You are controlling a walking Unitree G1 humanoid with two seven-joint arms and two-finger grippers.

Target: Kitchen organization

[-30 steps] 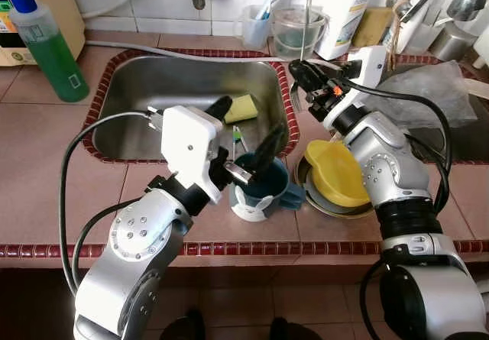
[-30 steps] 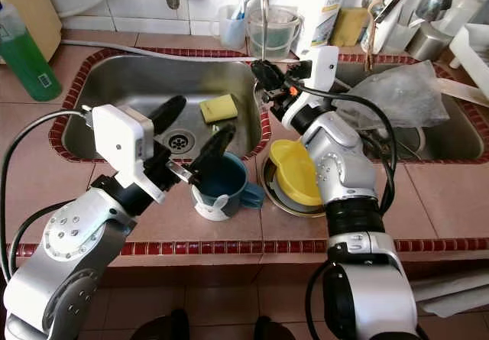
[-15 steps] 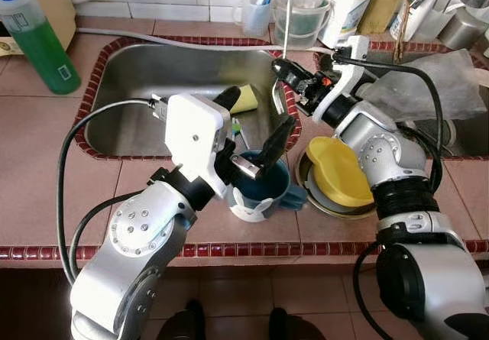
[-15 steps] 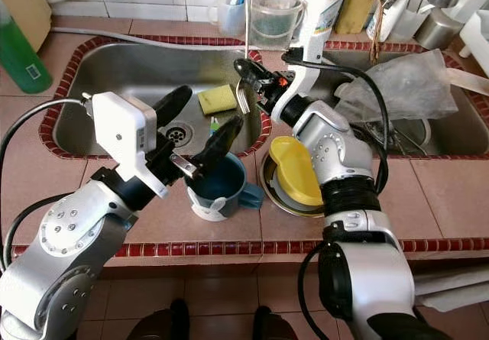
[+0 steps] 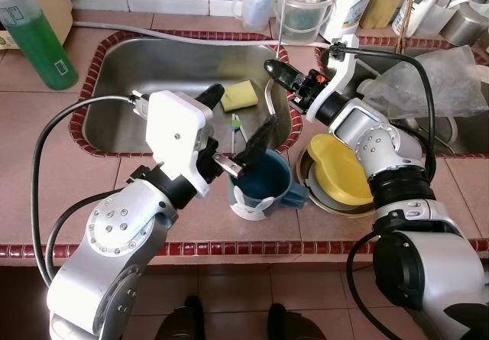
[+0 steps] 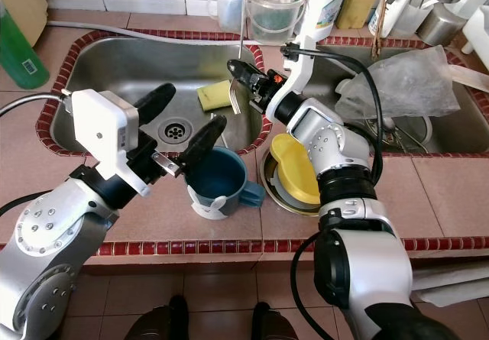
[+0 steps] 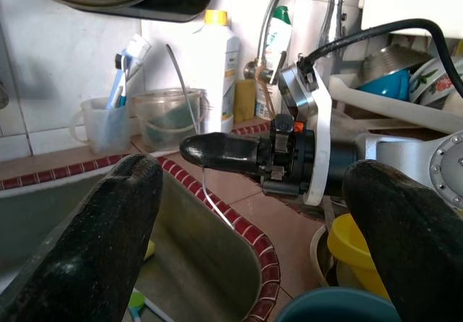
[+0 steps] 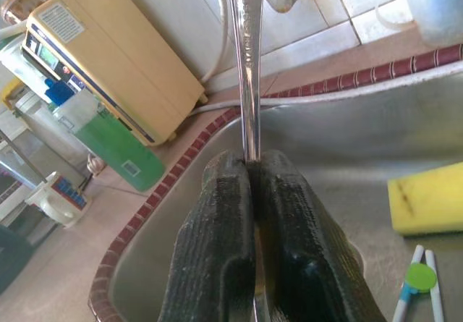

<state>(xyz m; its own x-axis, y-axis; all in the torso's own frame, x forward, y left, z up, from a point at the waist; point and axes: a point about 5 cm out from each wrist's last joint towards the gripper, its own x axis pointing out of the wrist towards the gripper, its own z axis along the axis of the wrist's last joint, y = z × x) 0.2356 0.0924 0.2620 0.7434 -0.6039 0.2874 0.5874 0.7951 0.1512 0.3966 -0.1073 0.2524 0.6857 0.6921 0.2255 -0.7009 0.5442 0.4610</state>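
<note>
- The stainless steel sink basin [image 5: 153, 88], rimmed with dark red tiles and set into the pink tiled counter [image 5: 46, 149], serves as the landmark.
- A green liquid soap bottle with a blue cap [image 5: 30, 34] stands on the counter, beside the basin's left rim.
- The left gripper [image 5: 233, 130] hovers above the basin's near right corner. Its two black fingers stand wide apart and hold nothing.
- A dark teal ceramic mug with a white bunny-ear band [image 5: 260, 187] sits upright on the counter just in front of the basin's near right corner. The lower left finger hangs over the mug's mouth.
- A yellow plastic bowl [image 5: 336, 172] lies tilted in a round metal dish [image 6: 269, 178], to the right of the basin and just beside the mug.
- A crumpled clear plastic bag [image 6: 397, 84] lies to the right of the basin, beyond the yellow bowl.
- The right gripper [image 5: 281, 74] reaches over the basin's right rim. Its fingers [image 8: 231, 257] are pressed together on a long metal fork [image 6: 238, 65].
- The fork hangs upright over the basin's right side, tines down and handle pointing up.
- A yellow rectangular sponge [image 5: 241, 95] lies on the basin floor, near the right wall.
- A pair of green-and-white training chopsticks lies on the basin floor, just in front of the sponge.
</note>
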